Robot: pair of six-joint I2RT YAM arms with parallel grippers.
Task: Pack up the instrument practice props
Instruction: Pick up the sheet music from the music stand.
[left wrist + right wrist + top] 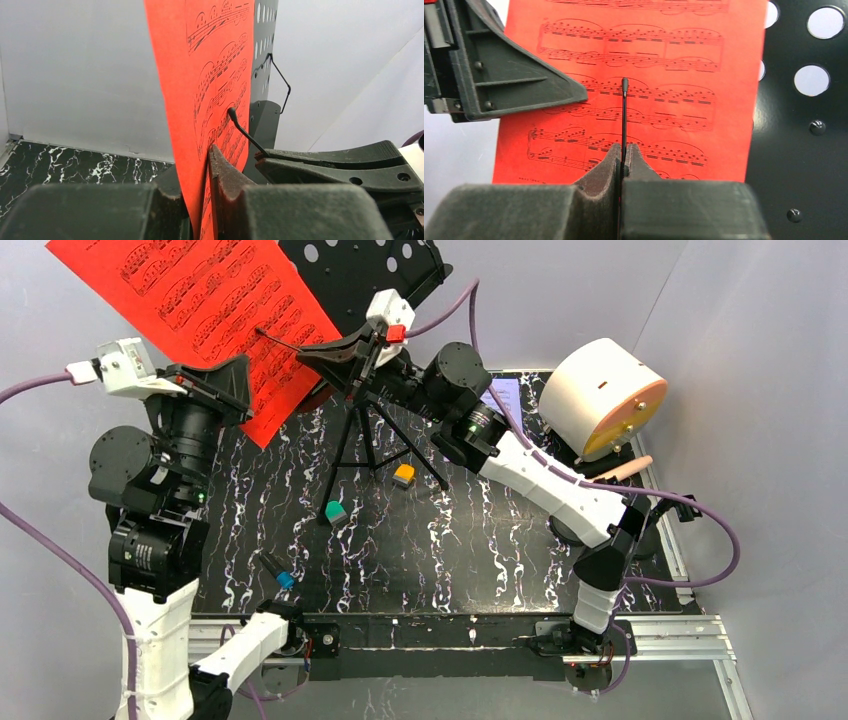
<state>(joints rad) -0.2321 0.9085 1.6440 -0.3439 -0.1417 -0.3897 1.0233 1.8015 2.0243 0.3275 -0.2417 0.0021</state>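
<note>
A red music sheet [200,310] printed with black notes leans on the black perforated music rack [370,270], which stands on tripod legs [372,445] at the back of the table. My left gripper [245,388] is shut on the sheet's left edge; in the left wrist view the red sheet [200,75] runs between its jaws [192,159]. My right gripper [308,355] is shut on the rack's thin black retainer wire [624,115], which lies across the red sheet [659,75]. In the right wrist view its jaws [623,148] press together on that wire, with the rack [804,150] to the right.
A big white cylinder with an orange face [605,400] lies at the back right. Small orange [404,476], green [336,512] and blue [284,578] pieces sit on the black marbled table [460,550]. Grey walls stand close behind and to both sides.
</note>
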